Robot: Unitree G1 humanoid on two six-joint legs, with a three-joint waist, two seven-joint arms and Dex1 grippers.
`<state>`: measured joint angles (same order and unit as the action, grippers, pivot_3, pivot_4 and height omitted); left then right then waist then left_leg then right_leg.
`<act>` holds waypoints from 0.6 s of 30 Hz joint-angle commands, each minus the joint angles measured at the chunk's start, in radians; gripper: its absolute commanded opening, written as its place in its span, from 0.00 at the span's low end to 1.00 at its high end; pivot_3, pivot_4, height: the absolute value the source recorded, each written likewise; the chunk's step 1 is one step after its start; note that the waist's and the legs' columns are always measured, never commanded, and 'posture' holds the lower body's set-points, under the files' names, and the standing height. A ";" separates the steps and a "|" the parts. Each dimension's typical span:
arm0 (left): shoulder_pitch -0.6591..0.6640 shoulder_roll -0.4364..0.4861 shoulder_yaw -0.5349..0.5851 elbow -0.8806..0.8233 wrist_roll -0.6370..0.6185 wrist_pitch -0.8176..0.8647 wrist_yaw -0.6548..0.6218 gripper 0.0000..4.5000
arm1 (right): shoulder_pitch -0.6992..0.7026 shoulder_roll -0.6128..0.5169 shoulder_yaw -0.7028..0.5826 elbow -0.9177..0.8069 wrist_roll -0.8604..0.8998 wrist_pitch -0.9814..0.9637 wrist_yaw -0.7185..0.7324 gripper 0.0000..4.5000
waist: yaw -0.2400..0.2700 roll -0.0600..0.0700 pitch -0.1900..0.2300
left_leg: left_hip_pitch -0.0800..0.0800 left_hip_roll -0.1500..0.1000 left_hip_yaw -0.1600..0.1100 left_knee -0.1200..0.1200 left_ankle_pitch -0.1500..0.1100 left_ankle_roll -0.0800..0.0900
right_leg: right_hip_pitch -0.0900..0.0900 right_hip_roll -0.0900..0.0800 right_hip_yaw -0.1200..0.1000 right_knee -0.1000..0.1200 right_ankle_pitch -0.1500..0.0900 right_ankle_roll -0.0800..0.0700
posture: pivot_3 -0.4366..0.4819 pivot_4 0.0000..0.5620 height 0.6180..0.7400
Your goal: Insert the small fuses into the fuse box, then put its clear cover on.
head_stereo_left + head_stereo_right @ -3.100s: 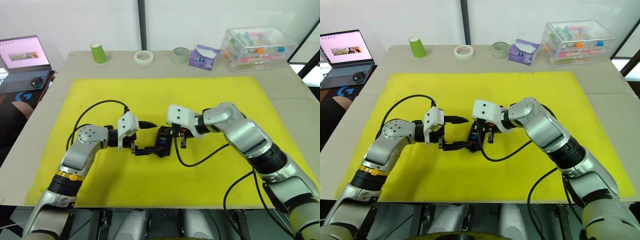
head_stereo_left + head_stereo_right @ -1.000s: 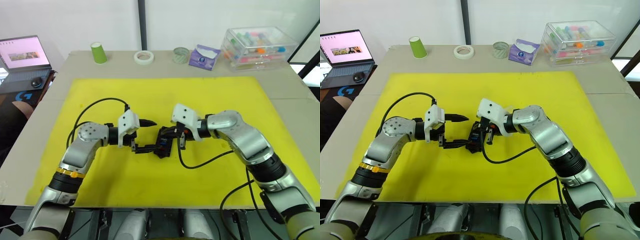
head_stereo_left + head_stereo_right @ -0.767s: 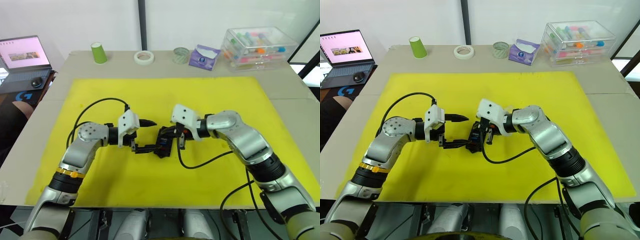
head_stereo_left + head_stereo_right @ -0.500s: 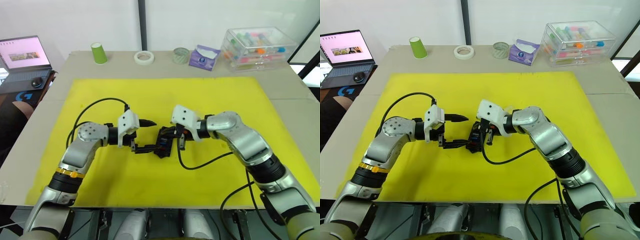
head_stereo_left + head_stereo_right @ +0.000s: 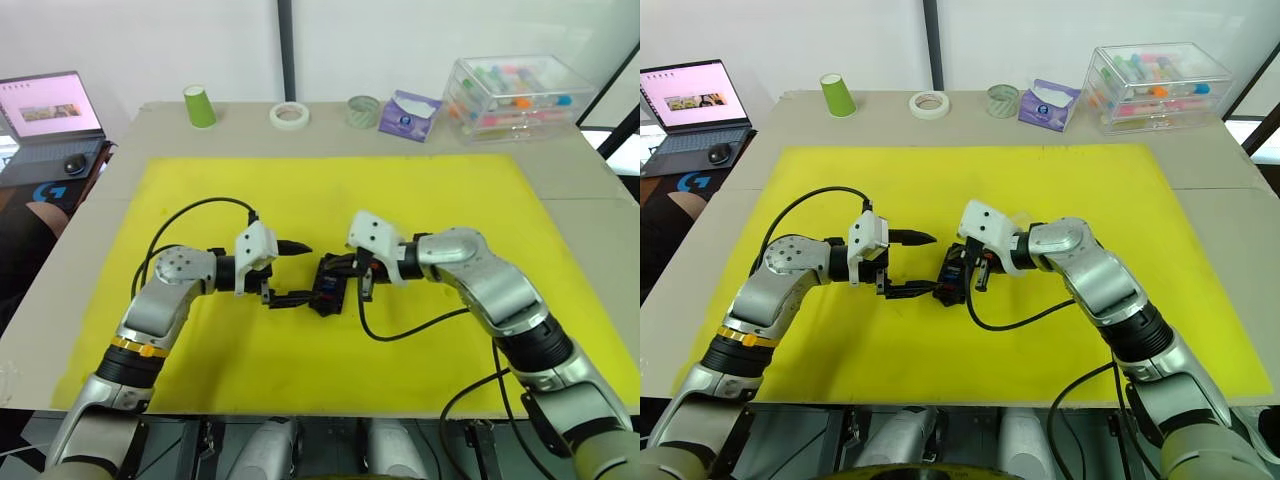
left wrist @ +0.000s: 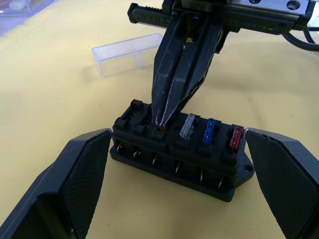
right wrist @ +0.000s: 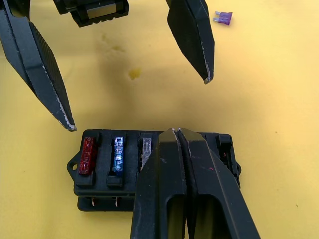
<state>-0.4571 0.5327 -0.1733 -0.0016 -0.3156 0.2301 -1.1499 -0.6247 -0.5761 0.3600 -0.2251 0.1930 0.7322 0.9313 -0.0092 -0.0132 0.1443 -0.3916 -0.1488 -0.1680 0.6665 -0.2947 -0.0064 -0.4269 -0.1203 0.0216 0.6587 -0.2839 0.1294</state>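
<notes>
Ribbing — blocky black fuse box point(image 6: 179, 154)

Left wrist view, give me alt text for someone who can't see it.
The right gripper, fingers shut, presses into a slot of the black fuse box beside seated grey, blue and red fuses. The left gripper's open fingers flank the box; the clear cover lies behind.

Grey tabletop point(image 5: 600, 215), most of it under a yellow mat point(image 5: 440, 190). White wall point(image 5: 150, 40) behind, split by a dark vertical post point(image 5: 285, 50). Along the far edge: green paper cup point(image 5: 198, 106), tape roll point(image 5: 288, 114), second greenish roll point(image 5: 362, 110), purple tissue pack point(image 5: 408, 113), clear storage case point(image 5: 520, 92). Open laptop point(image 5: 45, 118) on a side surface at left.
</notes>
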 commanded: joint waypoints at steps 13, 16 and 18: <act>0.013 0.086 0.117 -0.077 -0.115 0.059 -0.039 1.00 | -0.022 0.013 -0.240 -0.144 0.166 0.096 -0.053 0.00 | -0.004 0.001 0.001 | 0.000 0.000 0.000 -0.001 0.000 0.000 | -0.001 0.000 0.000 0.000 0.000 0.000 | 0.48 0.27 1.00; 0.008 0.168 0.214 -0.081 -0.162 0.119 -0.029 1.00 | 0.026 -0.093 -0.362 -0.173 0.195 0.043 -0.013 0.15 | 0.001 0.001 0.001 | 0.000 0.000 0.000 -0.001 0.000 0.000 | -0.001 0.000 0.000 0.000 0.000 0.000 | 0.48 0.27 1.00; 0.011 0.218 0.258 -0.063 -0.174 0.147 -0.029 1.00 | 0.074 -0.165 -0.411 -0.176 0.198 -0.017 0.027 0.29 | 0.002 0.001 0.001 | -0.001 0.000 0.000 -0.001 0.000 0.000 | -0.001 0.000 0.000 -0.001 0.000 0.000 | 0.48 0.27 1.00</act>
<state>-0.4394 0.7279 0.0328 -0.0531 -0.4616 0.3597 -1.1775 -0.5702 -0.7208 0.0018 -0.3715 0.3762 0.7649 0.9255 -0.0073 -0.0125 0.1451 -0.3921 -0.1489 -0.1681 0.6656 -0.2948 -0.0063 -0.4276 -0.1199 0.0215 0.6577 -0.2839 0.1293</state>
